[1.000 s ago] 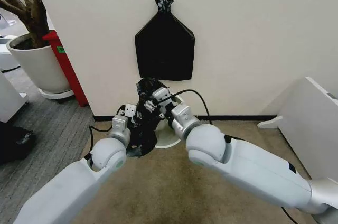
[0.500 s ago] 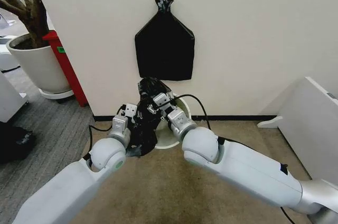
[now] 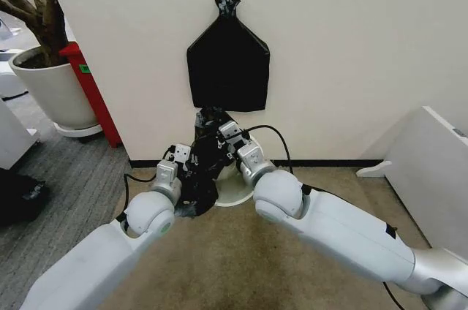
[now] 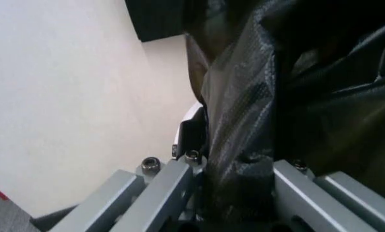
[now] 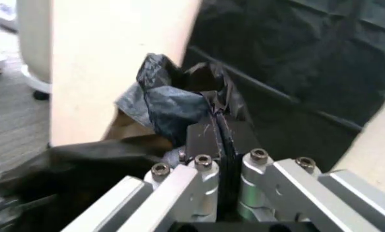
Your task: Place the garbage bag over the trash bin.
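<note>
— Both grippers, centre frame: left gripper (image 3: 191, 169) and right gripper (image 3: 217, 129) clamp the garbage bag (image 3: 202, 171).
— You've carpet (image 3: 241, 251) free below; trash bin (image 3: 235, 191) hugs the wall (image 3: 344, 54).

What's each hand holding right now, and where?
Both hold the garbage bag: right hand pinches its top edge, left hand grips a bunched fold.

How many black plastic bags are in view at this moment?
2. The garbage bag is pinched by both the left gripper and the right gripper above the trash bin. A knotted black bundle hangs on the wall above. None seems hidden.
</note>
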{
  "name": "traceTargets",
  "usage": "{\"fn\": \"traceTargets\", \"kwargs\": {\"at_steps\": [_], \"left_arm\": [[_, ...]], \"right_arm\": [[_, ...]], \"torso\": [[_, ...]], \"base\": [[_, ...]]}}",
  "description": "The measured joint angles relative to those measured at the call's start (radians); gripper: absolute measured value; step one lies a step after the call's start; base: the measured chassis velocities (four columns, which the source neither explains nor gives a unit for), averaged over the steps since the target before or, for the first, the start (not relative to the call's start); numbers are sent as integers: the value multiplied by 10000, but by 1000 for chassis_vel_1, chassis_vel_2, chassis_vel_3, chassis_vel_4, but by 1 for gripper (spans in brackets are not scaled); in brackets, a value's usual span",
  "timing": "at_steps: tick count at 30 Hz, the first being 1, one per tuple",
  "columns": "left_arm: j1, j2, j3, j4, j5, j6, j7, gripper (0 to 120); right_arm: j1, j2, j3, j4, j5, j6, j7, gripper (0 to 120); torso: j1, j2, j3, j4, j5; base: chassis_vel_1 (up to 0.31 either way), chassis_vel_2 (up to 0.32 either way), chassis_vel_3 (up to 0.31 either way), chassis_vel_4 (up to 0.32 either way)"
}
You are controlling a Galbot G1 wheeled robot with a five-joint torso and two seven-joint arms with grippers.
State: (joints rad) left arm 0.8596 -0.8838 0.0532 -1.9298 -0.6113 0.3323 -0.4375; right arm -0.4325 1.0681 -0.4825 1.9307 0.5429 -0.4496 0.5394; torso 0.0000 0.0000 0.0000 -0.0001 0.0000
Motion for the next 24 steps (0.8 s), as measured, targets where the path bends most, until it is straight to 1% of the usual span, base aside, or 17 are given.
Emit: {"fn": "traceTargets", "kwargs": {"at_steps": [3,6,7,9,12,14,15,17,24], "left_arm": [[21,-7,1,67,238,-153,127,1],[233,84,-58,300,1295,-777,641,1],[233,84,-58,300,1295,-777,641,1],[407,178,-192,384,1933,-1191,964,1],[595,256,-334,394,2317,-1565,1209,1],[637,275,-373,389,2354,-1643,1246,1],[703,295,-434,353,2370,-1726,1274,1],[765,306,-487,299,2369,-1780,1276,1],[1033,300,-838,128,2245,-1871,1257,1]], "right_arm": [[38,39,220,-132,174,3,146,0],[422,-100,530,-263,935,-63,523,0],[422,-100,530,-263,935,-63,523,0],[699,-296,667,-354,1732,-137,734,0],[884,-502,729,-397,2739,-242,924,0],[910,-577,730,-396,3031,-288,938,0],[931,-697,731,-392,3456,-375,951,0],[932,-877,734,-386,3862,-459,951,0],[716,-1783,815,-40,4815,-830,926,0]], "torso": [[0,0,0,0,1],[0,0,0,1,0],[0,0,0,1,0],[0,0,0,1,0],[0,0,0,1,0],[0,0,0,1,-1],[0,0,0,2,1],[0,0,0,2,1],[0,0,0,0,1]], "base": [[0,0,0,0],[0,0,0,0],[0,0,0,0],[0,0,0,0],[0,0,0,0],[0,0,0,0],[0,0,0,0],[0,0,0,0],[0,0,0,0]]}}
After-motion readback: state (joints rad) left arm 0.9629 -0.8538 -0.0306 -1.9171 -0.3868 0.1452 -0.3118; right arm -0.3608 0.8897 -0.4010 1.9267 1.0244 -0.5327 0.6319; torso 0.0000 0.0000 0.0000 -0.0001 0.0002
